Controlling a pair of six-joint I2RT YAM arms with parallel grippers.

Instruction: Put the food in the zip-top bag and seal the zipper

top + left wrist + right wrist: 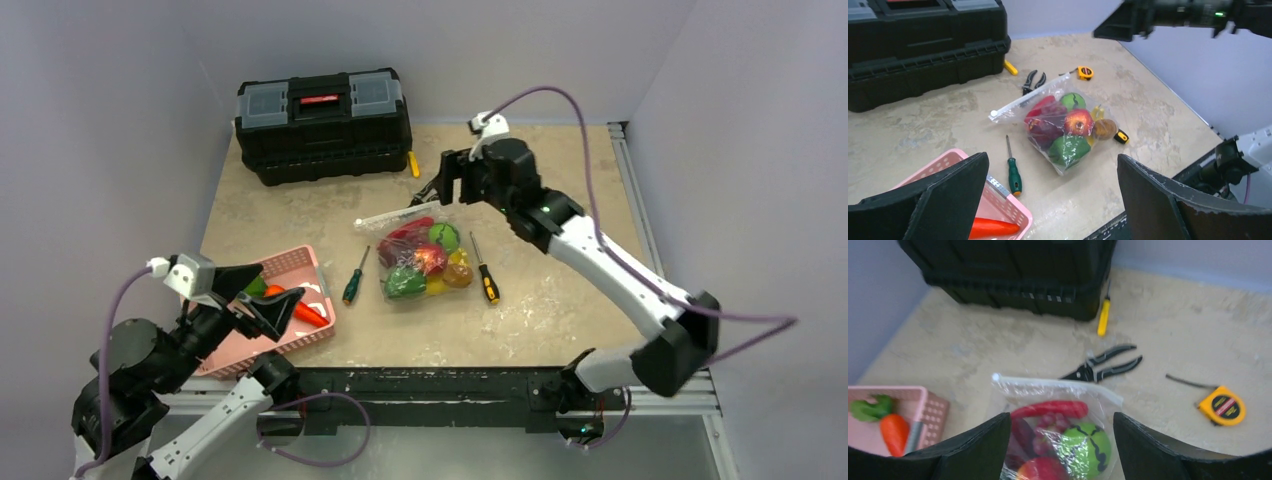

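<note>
At right wrist view's bottom edge, zip-top bag (1058,391), food (1084,444) cut off.

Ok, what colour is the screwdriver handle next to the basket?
Green; the screwdriver shows best in the left wrist view.

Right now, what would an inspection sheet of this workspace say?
Surface: beige mottled table.
Job's things: clear bag lying flat, holding toy food; zipper strip at its far end, seal cannot be judged; carrot and green pepper in the pink basket.
Clutter: black toolbox, green-handled screwdriver, yellow-handled screwdriver, pliers, tape measure.
End effectors: left end effector open above the basket; right end effector open above the bag's mouth; both empty.
Cables: purple cables looping off each arm.
Surroundings: plain grey walls.
</note>
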